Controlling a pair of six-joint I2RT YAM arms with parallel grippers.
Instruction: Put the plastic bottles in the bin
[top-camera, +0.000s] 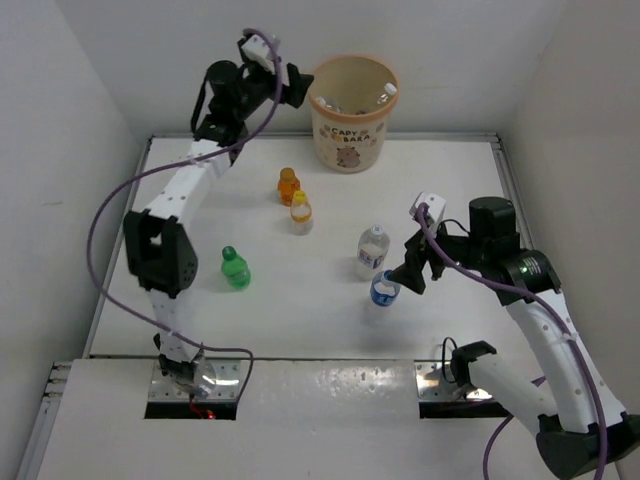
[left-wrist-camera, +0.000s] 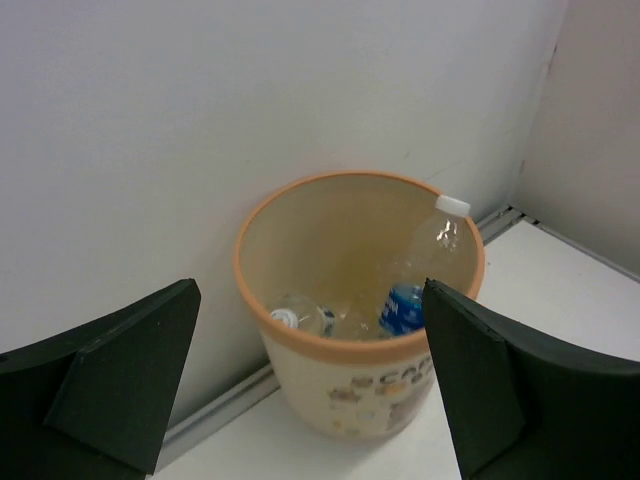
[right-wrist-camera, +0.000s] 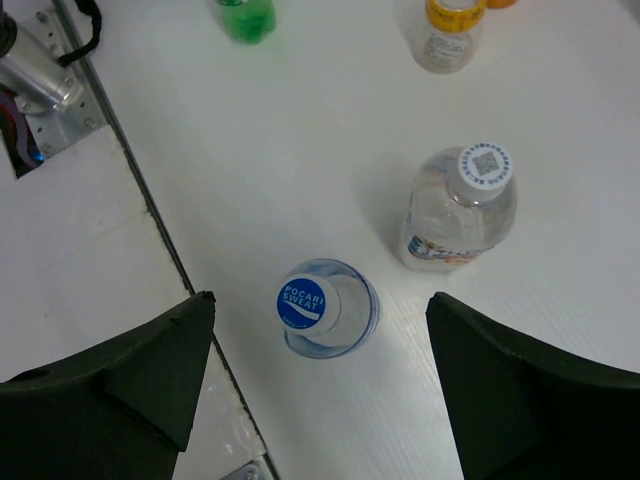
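I look down on a white tabletop (top-camera: 300, 300). A white back wall (top-camera: 450, 40) stands at twelve o'clock, with an aluminium rail (top-camera: 450, 136) at its foot. Side walls (top-camera: 60, 100) rise at nine and three. Shiny metal plates (top-camera: 225, 373) sit at seven and five.

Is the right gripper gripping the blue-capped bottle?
No, the right gripper is open, its fingers standing clear of the blue-capped bottle on both sides.

It was a robotics lab cell: plain white walls (top-camera: 80, 80) boxed in a flat white table (top-camera: 300, 315), with shiny metal mounting plates (top-camera: 222, 374) along its near edge
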